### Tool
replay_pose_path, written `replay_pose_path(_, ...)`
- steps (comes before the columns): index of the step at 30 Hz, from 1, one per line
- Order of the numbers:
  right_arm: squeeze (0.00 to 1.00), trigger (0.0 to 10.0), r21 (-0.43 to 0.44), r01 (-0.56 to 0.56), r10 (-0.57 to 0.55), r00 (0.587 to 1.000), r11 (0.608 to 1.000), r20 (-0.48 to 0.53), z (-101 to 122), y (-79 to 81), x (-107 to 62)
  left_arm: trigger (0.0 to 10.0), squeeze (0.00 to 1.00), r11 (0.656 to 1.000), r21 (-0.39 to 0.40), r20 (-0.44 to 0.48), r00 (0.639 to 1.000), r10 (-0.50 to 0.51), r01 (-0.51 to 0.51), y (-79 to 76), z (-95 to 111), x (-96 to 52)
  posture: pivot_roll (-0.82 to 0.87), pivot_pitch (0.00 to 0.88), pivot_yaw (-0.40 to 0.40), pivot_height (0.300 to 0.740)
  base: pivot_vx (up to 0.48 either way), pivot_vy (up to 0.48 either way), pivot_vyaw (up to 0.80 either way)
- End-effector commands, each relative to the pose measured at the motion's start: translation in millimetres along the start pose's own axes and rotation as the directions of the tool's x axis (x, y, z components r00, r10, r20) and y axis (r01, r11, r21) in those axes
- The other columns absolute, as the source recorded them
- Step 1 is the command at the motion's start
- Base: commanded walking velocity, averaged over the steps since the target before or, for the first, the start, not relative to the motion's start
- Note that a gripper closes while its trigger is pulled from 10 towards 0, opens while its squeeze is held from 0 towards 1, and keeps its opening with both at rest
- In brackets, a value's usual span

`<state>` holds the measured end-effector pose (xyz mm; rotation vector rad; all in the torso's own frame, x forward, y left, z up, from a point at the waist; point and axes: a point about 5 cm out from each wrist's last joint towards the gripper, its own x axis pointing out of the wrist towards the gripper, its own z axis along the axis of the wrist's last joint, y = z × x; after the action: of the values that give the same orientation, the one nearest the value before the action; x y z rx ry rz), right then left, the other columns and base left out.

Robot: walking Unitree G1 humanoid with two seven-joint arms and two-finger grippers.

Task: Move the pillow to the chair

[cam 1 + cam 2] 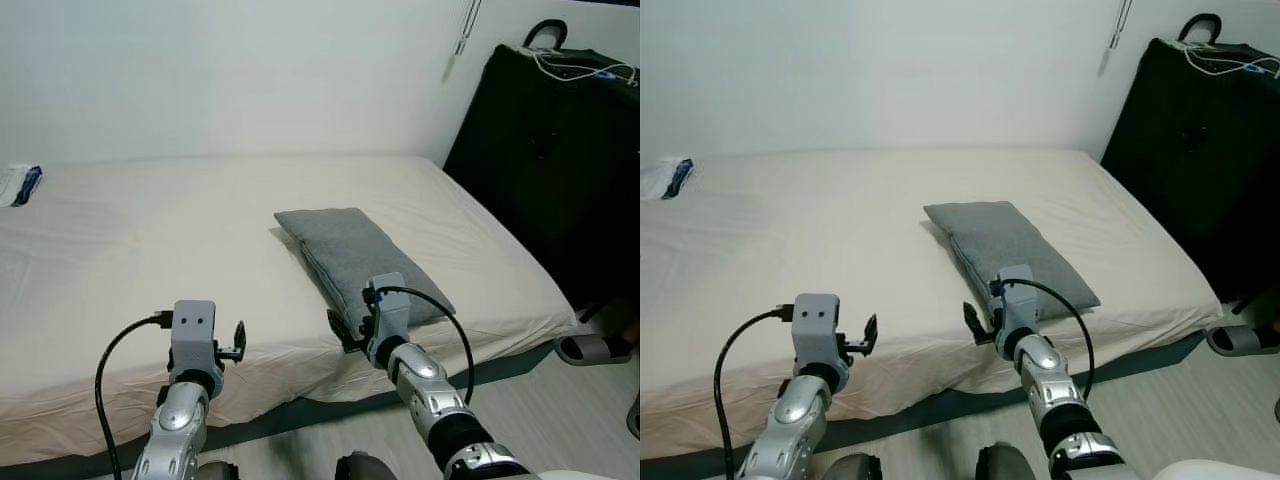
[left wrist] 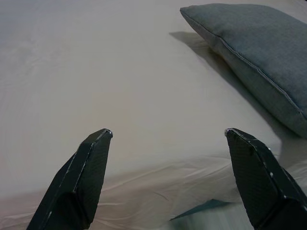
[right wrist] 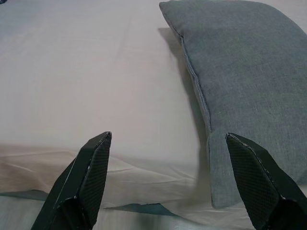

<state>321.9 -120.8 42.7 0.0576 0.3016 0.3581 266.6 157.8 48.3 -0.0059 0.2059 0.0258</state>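
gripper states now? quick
Left gripper: open, empty, over the bed edge.
Right gripper: open, empty, at the near end of the pillow.

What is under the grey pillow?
The pillow lies on the bed, on its cream sheet, near the front edge. The sheet directly beneath is covered, so anything there cannot be seen. Both grippers, left and right, are open, short of it.

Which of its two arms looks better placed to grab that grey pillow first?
The right. Its end effector is open and right at the near end of the pillow on the bed, while the left end effector, also open, faces bare sheet off to the side.
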Motion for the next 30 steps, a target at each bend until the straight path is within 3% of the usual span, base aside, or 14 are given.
replay_pose_path(1, 0.00, 10.0, 0.000, 0.013, -0.013, 1.000, 1.000, 0.014, 1.4, -1.6, -0.5, 10.0, 0.00, 1.000, 0.024, -0.007, 1.000, 0.010, -0.009, 2.8, -1.0, -2.1, 0.06, 0.000, -0.096, 0.639, 0.000, 0.000, 0.00)
replay_pose_path(14, 0.00, 10.0, 0.029, -0.002, 0.002, 1.000, 1.000, 0.025, -0.3, 9.4, 0.9, 10.0, 0.00, 0.997, 0.078, -0.018, 1.000, 0.007, -0.006, 11.8, 1.1, -1.5, 0.07, 0.018, -0.081, 0.615, 0.000, 0.000, 0.00)
replay_pose_path(23, 0.00, 10.0, 0.045, 0.010, -0.012, 0.999, 0.999, 0.038, 5.8, 13.5, 5.5, 10.0, 0.00, 0.992, 0.121, -0.013, 0.999, -0.038, 0.040, 15.2, 7.6, -1.6, 0.08, 0.069, -0.070, 0.605, 0.000, 0.000, 0.00)
replay_pose_path(30, 0.00, 10.0, 0.040, 0.022, -0.024, 0.998, 0.999, 0.051, 17.2, 8.5, 10.0, 10.0, 0.00, 0.977, 0.180, 0.006, 0.993, -0.121, 0.118, 17.3, 23.0, 9.3, 0.09, 0.135, -0.061, 0.605, 0.000, 0.000, 0.00)
